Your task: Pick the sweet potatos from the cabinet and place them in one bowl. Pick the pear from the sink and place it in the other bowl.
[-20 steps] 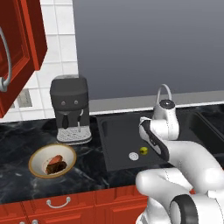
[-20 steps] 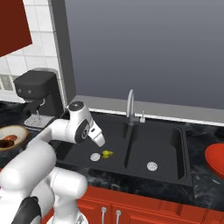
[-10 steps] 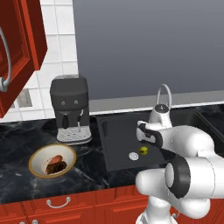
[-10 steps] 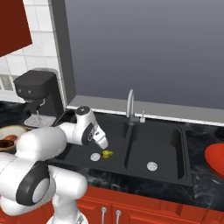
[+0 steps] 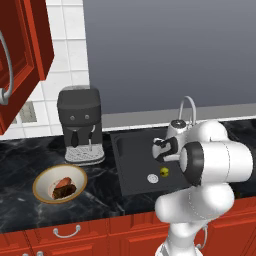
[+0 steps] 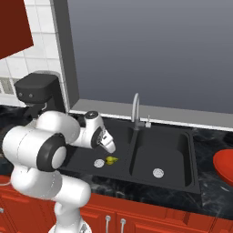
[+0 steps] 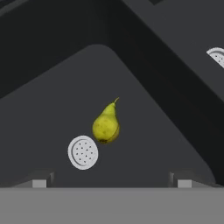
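Poised over the sink (image 6: 191,150): gripper (image 7: 112,181) spread wide, grasping nothing, above the pear (image 7: 106,125) lying just beside the drain (image 7: 82,152) in the left basin. Likely hazard: round fruit rolling from off-centre fingertips, or tips striking the basin floor.

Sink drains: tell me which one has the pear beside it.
The drain in the left basin, under the gripper; the pear lies just right of it. The right basin's drain has nothing near.
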Available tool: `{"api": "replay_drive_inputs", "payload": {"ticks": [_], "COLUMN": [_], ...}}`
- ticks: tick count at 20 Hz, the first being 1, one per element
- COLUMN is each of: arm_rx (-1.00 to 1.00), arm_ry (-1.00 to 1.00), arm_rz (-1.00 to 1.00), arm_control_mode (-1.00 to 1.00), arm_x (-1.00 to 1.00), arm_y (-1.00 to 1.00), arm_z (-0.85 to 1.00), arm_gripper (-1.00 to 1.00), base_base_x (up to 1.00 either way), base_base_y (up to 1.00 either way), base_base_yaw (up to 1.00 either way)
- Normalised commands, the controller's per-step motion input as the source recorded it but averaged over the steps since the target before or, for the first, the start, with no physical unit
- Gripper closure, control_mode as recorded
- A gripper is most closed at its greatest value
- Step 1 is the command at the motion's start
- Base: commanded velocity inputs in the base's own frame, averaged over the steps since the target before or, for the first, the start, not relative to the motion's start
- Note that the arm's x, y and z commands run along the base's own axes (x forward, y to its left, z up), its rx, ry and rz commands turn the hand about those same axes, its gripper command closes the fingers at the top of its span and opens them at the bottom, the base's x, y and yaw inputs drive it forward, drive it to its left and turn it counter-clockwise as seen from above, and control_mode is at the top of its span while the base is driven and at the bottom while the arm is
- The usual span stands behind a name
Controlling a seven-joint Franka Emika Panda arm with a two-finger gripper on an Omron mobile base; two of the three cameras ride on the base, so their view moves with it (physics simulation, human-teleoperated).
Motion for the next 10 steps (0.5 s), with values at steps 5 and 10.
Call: {"api": "replay_drive_inputs", "payload": {"ticks": [5, 10], "arm_rx": [0.0, 0.0], "arm_ry": [0.04, 0.06], "arm_rz": [0.0, -0.02], "arm_control_mode": [-1.0, -1.0], "arm_x": [0.34, 0.13], "arm_y": [-0.02, -0.09], "arm_z": [-0.24, -0.35], "arm_gripper": [-1.0, -1.0], "base_base_x": [0.0, 0.0], "base_base_y": [0.0, 0.0], "base_base_yaw": [0.0, 0.0]}}
